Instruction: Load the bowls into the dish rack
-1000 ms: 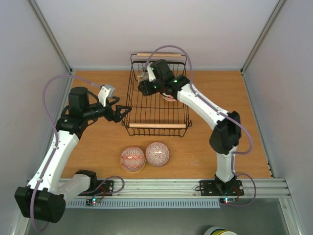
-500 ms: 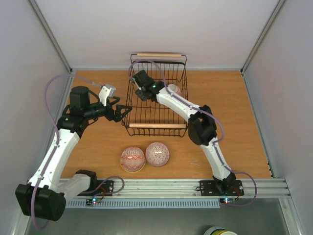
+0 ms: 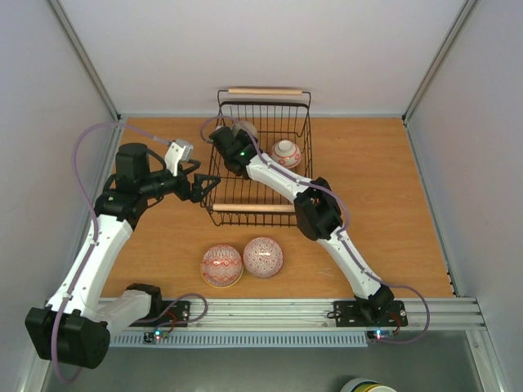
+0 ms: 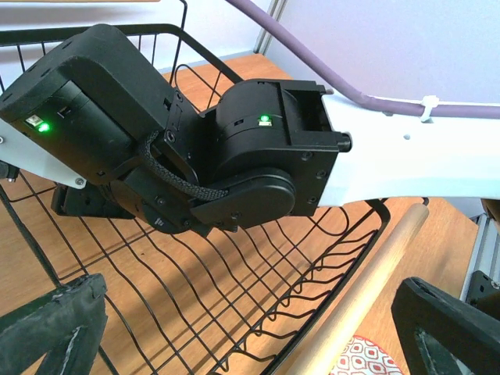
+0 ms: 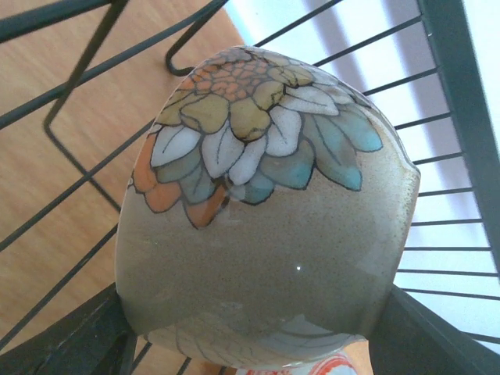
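Filling the middle of the overhead view: orange-brown wooden bench [image 3: 392, 204]. On its upper centre: rectangular black wire dish rack [image 3: 306, 175] with two light wooden rods, upper handle [image 3: 265, 91] and lower handle [image 3: 249, 208]. Slanting from the lower right up into the rack's upper left corner: white-and-black right arm [image 3: 351, 253]. Rising along the left side of the frame and bending right toward the rack: white-and-black left arm [image 3: 98, 245]. Inside the rack's upper left corner, right tool [image 3: 237, 137] pinching a beige glazed bowl [image 3: 243, 129]. In the right wrist view, the same bowl [image 5: 266, 234] filling nearly the whole frame, painted with an orange, yellow, white and blue flower, clamped between dark fingers [image 5: 70, 344] at the lower left and lower right, with rack wires behind. Just beside the rack's lower left corner, left tool [image 3: 204, 188] spread wide. In the left wrist view, its fingers far apart at the two bottom corners, with rack wire, the lower handle and the right arm's black wrist beyond. In the rack's right half, apart from the held one: red-and-white patterned bowl [image 3: 286, 153]. Below the rack, lower centre of the overhead view, on the bench: red patterned bowl [image 3: 221, 265] and pink patterned bowl [image 3: 263, 256], patterned insides up, touching side by side.
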